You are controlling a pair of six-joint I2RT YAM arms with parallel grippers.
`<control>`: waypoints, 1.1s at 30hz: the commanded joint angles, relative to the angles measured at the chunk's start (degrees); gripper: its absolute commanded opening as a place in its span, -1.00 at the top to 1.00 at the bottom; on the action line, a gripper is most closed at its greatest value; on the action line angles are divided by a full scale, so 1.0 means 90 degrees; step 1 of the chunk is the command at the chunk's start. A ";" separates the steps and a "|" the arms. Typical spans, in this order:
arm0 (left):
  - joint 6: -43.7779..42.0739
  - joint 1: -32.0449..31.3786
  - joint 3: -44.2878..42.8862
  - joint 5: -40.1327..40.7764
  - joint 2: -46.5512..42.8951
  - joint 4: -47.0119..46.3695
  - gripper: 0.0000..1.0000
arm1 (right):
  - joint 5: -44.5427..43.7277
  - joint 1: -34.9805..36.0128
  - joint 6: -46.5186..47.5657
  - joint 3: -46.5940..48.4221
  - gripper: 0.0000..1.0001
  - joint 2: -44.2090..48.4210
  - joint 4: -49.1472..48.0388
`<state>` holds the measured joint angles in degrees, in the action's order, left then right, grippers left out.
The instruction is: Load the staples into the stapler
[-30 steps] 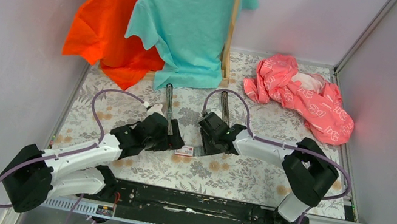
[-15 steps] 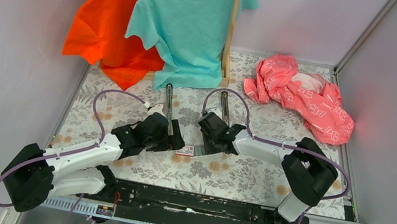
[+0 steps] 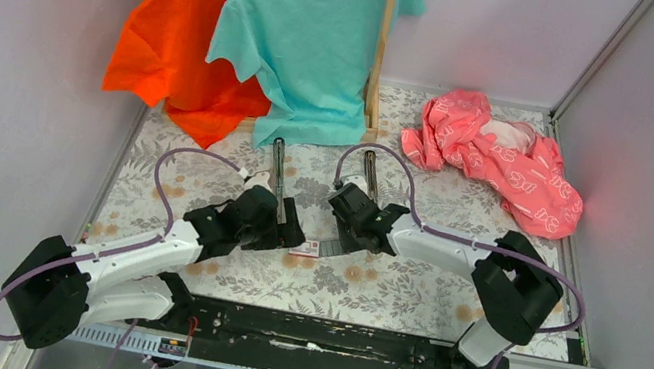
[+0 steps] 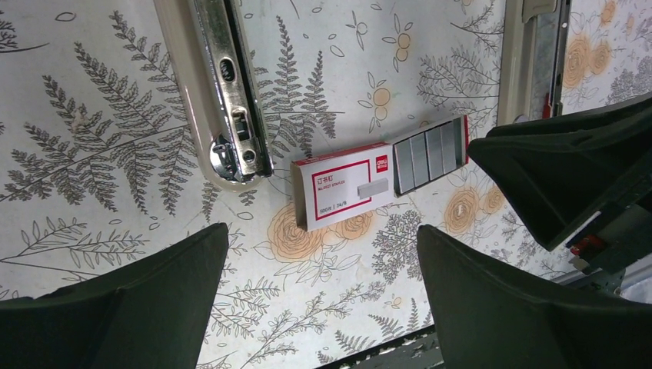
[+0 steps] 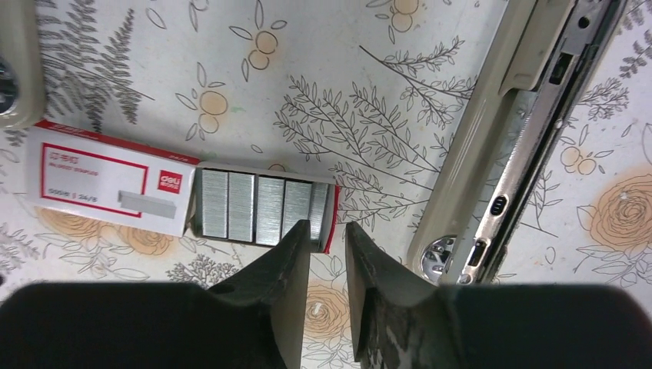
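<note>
The staples box lies on the floral table between my two grippers. Its white and red sleeve [image 4: 347,189] [image 5: 108,184] [image 3: 304,247] is slid back, and the tray of grey staple strips [image 5: 257,207] [image 4: 429,154] shows. A beige stapler with an open metal channel [image 5: 523,138] [image 3: 371,174] lies to the right of the box. A second beige and chrome stapler piece [image 4: 227,92] [image 3: 277,166] lies to the left. My left gripper [image 4: 323,257] [image 3: 287,233] is wide open and empty, just short of the box. My right gripper [image 5: 327,231] [image 3: 346,239] has a narrow gap, its tips straddling the tray's red right end.
An orange shirt [image 3: 183,27] and a teal shirt [image 3: 313,40] hang on a wooden rack at the back. A crumpled pink garment [image 3: 500,159] lies at the back right. Grey walls close in both sides. A black rail [image 3: 326,337] runs along the near edge.
The right arm's elbow has shifted slightly to the right and its gripper has edged a little. The left arm, the box and both stapler pieces have stayed in place.
</note>
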<state>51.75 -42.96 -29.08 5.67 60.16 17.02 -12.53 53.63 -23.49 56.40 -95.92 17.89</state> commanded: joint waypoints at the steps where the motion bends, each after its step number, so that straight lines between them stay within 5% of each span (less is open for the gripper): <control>1: 0.0040 0.0023 0.0093 -0.0157 0.0008 -0.0458 -1.00 | 0.0035 0.0045 0.0073 0.0225 0.38 0.0350 -0.0015; 33: 0.0148 -0.0074 0.0196 -0.0285 0.0201 -0.0648 -0.99 | 0.0089 0.0017 -0.0003 0.0071 0.16 -0.0289 -0.0248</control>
<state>52.77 -43.13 -27.81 3.77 61.67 14.72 -11.07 53.63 -23.38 57.19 -98.00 16.86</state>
